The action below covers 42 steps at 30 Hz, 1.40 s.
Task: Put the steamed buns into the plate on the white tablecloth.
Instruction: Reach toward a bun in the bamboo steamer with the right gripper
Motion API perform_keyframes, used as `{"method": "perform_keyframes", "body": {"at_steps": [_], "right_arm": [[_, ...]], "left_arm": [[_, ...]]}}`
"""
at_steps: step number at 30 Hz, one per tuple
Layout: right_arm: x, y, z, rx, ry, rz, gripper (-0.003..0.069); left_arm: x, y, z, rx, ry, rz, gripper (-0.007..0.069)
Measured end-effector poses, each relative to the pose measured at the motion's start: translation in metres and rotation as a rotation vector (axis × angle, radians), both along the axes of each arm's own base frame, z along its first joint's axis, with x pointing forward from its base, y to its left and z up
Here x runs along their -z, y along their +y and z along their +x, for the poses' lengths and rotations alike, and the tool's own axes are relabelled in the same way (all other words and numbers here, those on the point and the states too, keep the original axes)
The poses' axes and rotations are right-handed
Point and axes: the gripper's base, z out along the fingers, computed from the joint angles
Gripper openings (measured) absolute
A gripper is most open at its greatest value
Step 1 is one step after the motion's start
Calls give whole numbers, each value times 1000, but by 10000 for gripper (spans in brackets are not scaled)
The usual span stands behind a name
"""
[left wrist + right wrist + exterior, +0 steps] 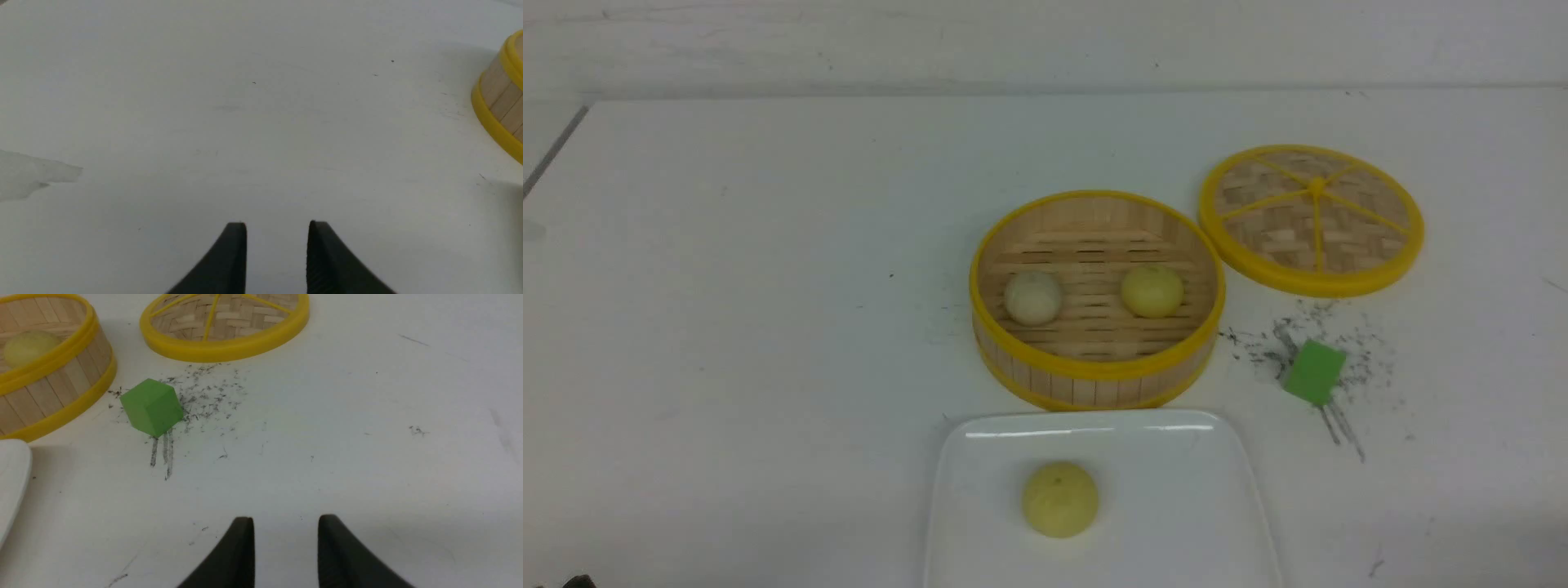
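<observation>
The left gripper [277, 228] and right gripper [286, 522] hung empty, jaws apart, outside the steamer [1094, 369]. The off-white bun [1033, 297] and a yellow bun [1152, 290] sat inside it, and a third bun [1060, 499] sat on the plate [1217, 506] just nearside; all were dome-up and round, with no long axis. A finger reaching in could probably snag the steamer's wall and drag it.
</observation>
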Motion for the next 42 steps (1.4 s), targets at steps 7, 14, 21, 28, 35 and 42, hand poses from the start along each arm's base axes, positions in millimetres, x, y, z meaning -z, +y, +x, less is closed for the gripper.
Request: {"method": "perform_keyframes", "body": {"at_steps": [7, 14, 21, 28, 35, 42], "right_arm": [[0, 0, 0, 0, 0, 0, 240], [0, 0, 0, 0, 0, 0, 240], [0, 0, 0, 0, 0, 0, 240], [0, 0, 0, 0, 0, 0, 240], [0, 0, 0, 0, 0, 0, 240], [-1, 3, 0, 19, -4, 176, 240]], "left_arm": [[0, 0, 0, 0, 0, 0, 241], [0, 0, 0, 0, 0, 0, 241], [0, 0, 0, 0, 0, 0, 241], [0, 0, 0, 0, 0, 0, 241], [0, 0, 0, 0, 0, 0, 241], [0, -5, 0, -17, 0, -220, 241]]}}
